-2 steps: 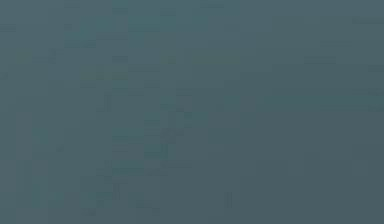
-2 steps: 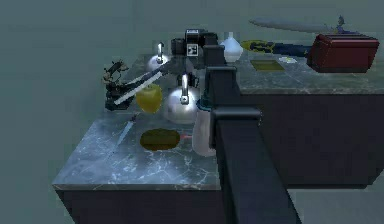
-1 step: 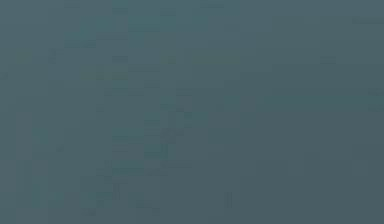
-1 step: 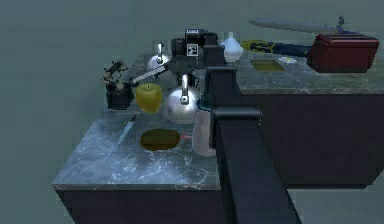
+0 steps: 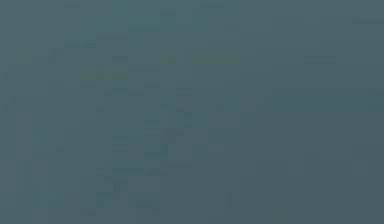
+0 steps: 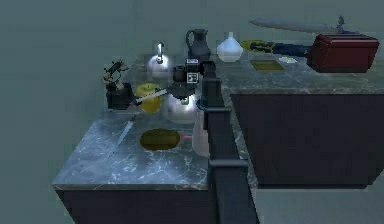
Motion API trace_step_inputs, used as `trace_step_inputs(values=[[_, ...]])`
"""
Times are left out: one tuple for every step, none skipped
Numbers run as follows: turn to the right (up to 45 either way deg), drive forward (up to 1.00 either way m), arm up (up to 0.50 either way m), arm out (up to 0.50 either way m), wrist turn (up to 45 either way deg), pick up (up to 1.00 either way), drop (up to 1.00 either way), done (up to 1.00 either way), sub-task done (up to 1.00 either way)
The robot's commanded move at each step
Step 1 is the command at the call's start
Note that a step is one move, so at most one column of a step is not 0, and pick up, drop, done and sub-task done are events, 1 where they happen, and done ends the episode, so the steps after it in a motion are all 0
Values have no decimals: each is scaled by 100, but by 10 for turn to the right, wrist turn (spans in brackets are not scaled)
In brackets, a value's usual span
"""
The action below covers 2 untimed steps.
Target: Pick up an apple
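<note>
In the arm side view my dark arm (image 6: 222,150) rises from the bottom edge over a marble counter (image 6: 110,165). At its far end are the white marked squares, with the gripper (image 6: 165,93) just left of them. A yellowish round thing (image 6: 149,97), possibly an apple, sits on the counter at the gripper's end, beside a shiny rounded metal object (image 6: 182,107). I cannot tell whether the gripper holds anything.
A kettle (image 6: 158,63), dark jug (image 6: 197,43) and white vase (image 6: 230,48) stand at the back. A small potted plant (image 6: 117,82) is left, a brown dish (image 6: 160,138) and a utensil (image 6: 127,129) nearer. A red box (image 6: 343,52) sits far right. A plain wall (image 5: 192,112) faces the forward view.
</note>
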Motion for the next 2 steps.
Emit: trace_step_inputs(values=[[0, 0, 0, 0, 0, 100, 0, 0, 0], [0, 0, 8, 0, 0, 0, 0, 0, 0]])
